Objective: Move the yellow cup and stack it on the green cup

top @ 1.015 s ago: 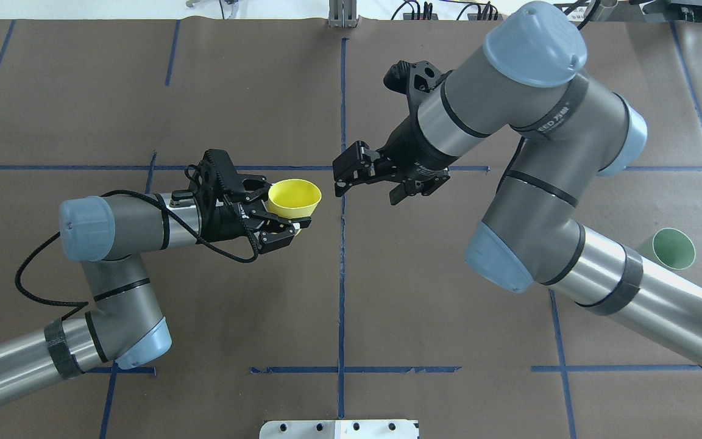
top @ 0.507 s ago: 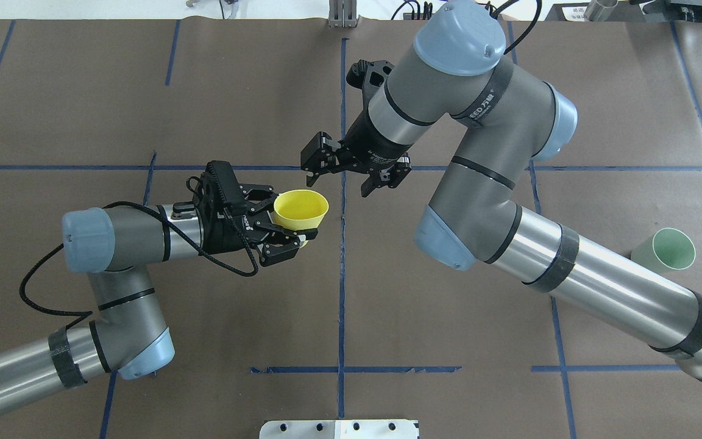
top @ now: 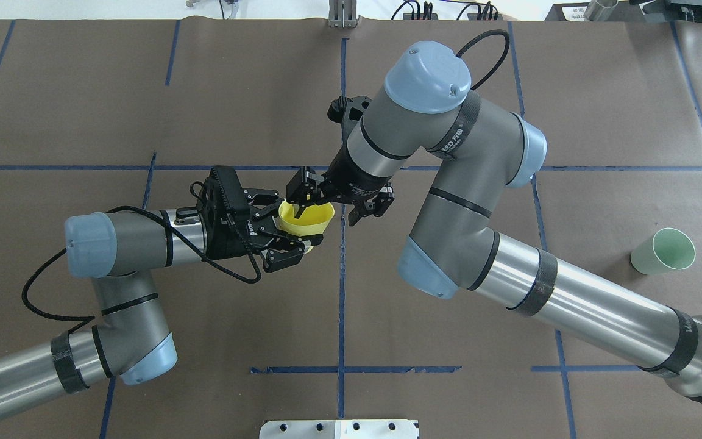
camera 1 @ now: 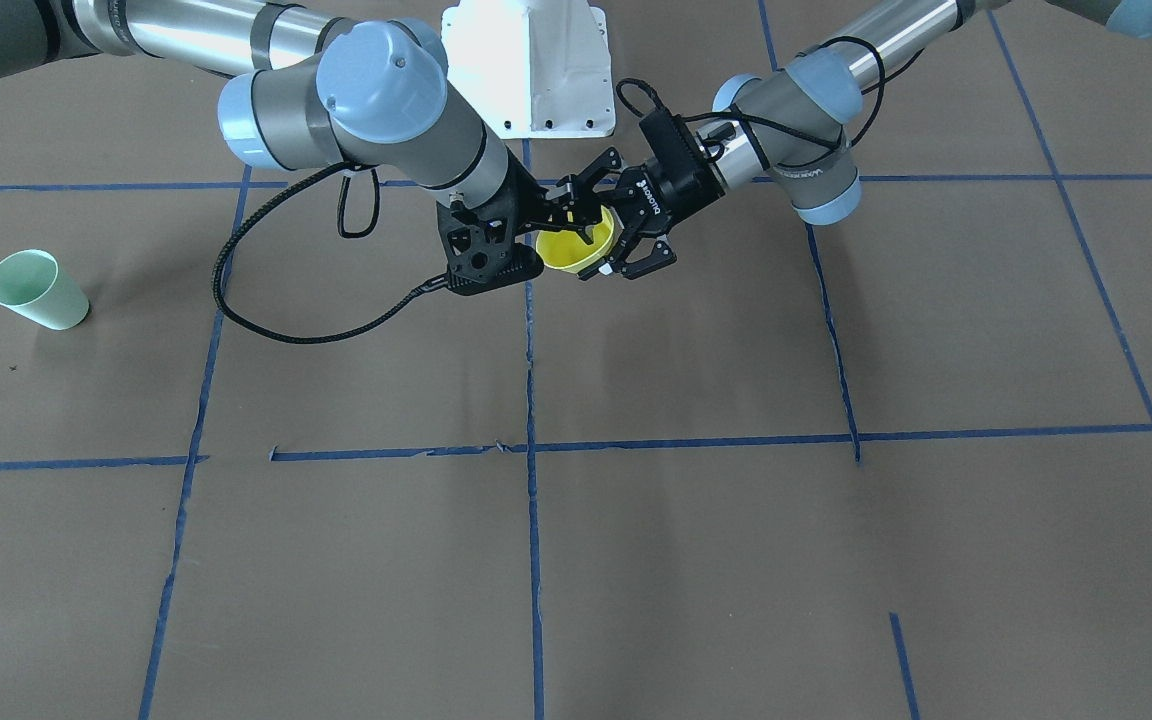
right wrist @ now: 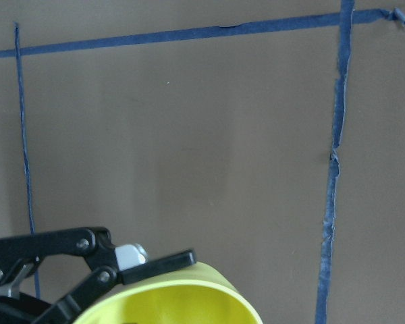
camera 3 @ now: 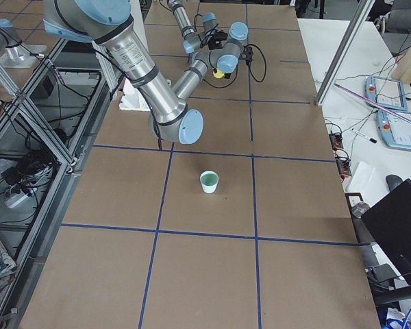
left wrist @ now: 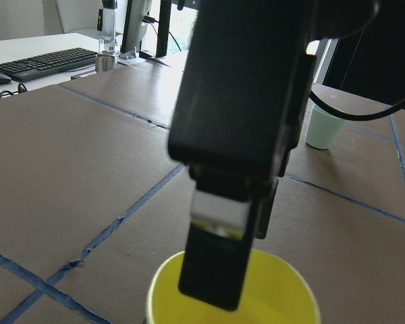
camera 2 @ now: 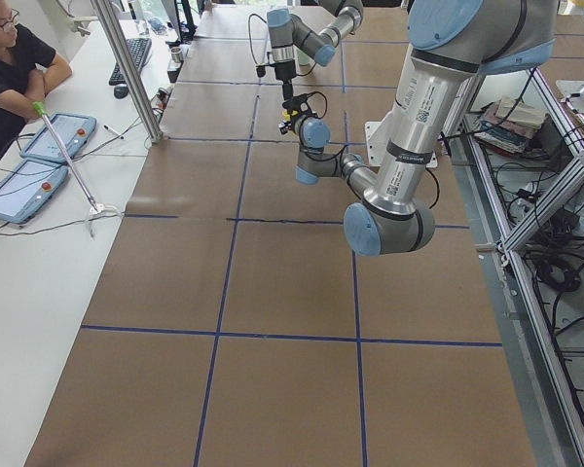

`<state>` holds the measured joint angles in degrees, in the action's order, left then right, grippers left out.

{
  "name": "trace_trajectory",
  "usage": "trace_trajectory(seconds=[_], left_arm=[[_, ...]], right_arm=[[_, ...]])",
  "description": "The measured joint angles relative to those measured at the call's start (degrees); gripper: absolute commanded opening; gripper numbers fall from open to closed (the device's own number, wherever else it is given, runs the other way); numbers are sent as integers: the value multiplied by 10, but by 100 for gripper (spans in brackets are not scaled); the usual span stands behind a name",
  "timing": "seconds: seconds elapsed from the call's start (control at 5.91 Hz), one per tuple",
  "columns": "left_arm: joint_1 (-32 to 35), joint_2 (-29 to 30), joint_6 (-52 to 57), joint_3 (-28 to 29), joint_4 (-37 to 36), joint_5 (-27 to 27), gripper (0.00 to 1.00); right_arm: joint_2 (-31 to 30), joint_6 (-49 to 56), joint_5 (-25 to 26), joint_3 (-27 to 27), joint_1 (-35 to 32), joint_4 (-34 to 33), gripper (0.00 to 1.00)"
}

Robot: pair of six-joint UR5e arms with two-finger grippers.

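As my left gripper point(top: 289, 230) holds the yellow cup point(top: 307, 219) above the middle of the bench point(top: 144, 91), its jaws are clamped on the cup's lower wall, one on either side. The cup's mouth faces up, tipped slightly. My right gripper point(top: 328, 208) reaches in from the opposite side, its jaws spread wide and closed on nothing. One finger point(left wrist: 216, 270) dips through the cup's mouth and the other hangs outside the rim, on the side away from my left arm, so the cup's wall stands between them. Whether the inner finger touches the yellow plastic cannot be told. In the overhead view the cup sits just left of the blue tape line point(top: 342, 292) running down the bench's centre. My right wrist camera catches only the yellow rim, with one black link of my left jaws beside it. The green cup point(top: 663, 251) stands upright, mouth up, on the bench far out on my right side, well apart from both grippers and the yellow cup.
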<state>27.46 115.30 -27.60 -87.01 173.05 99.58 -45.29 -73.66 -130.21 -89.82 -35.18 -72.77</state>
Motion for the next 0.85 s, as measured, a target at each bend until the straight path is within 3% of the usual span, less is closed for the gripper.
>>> trace_trajectory(seconds=[0.17,0.34,0.51,0.68,0.85], left_arm=[[0,0,0,-2,0,0,32],[0,-1,0,-3,0,0,45],[0,1,0,-4,1,0,65],[0,3,0,-4,3,-2,100],[-1,5,1,-7,4,-5,100]], right_arm=[[-5,1,0,-5,2,1,57],[-11,3,1,-11,3,1,16],[-13,4,1,-13,4,1,0],[-18,2,2,-14,3,15,0],[-28,-6,3,-14,3,39,0]])
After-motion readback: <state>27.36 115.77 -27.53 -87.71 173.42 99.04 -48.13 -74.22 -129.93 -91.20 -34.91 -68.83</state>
